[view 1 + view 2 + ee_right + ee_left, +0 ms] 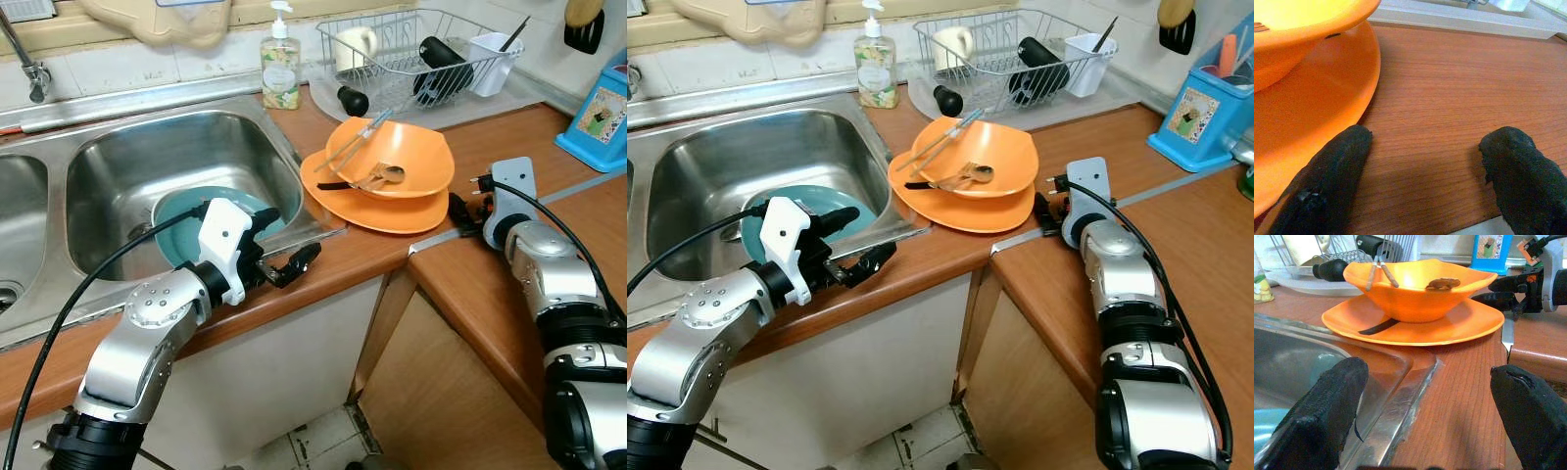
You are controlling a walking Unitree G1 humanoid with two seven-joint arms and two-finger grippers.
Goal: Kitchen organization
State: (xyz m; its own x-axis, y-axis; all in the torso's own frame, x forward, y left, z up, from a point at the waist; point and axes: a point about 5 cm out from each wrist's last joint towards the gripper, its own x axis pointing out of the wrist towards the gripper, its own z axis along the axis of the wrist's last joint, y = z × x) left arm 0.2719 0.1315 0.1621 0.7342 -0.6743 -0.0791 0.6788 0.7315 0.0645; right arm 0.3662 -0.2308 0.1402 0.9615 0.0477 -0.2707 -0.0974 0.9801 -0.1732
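Both grippers are open: left gripper (pixel 279 257) at sink (pixel 118 147) edge, right gripper (pixel 1420 171) at 3 o'clock of orange plate (pixel 392 211).

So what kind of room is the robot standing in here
A home kitchen, most likely. There's a steel sink set in a wooden counter, a dish rack with washed items, and soap by the rack.

Orange bowl (pixel 407 157) on orange plate (pixel 392 208); teal plate (pixel 181 227); wood-grain counter (pixel 490 284)
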